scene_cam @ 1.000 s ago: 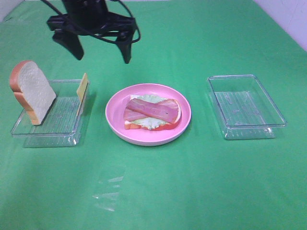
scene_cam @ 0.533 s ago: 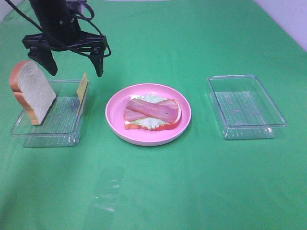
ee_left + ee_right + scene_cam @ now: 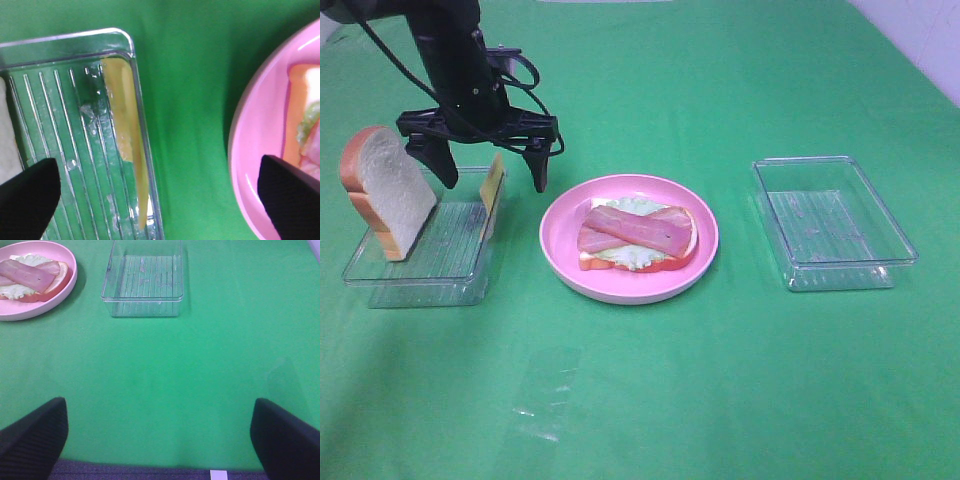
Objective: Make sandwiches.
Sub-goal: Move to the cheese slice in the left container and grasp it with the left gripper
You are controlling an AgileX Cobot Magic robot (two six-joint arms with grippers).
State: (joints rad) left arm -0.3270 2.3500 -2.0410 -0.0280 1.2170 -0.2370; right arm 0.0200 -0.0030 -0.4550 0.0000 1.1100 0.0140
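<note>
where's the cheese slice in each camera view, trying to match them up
Exterior high: the cheese slice stands on edge inside the left clear tray, against the wall nearest the pink plate.
Left wrist: the cheese slice lies along that same tray wall, with a gap between the tray and the plate.
Right wrist: not in it; only the plate and the other tray show.
Shared landmark: the pink plate, in all three views.

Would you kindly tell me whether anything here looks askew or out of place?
Nothing is spilled or damaged. In the left tray, the cheese slice stands on edge against one wall and the bread slice leans tilted at the other end, neither lying flat.
</note>
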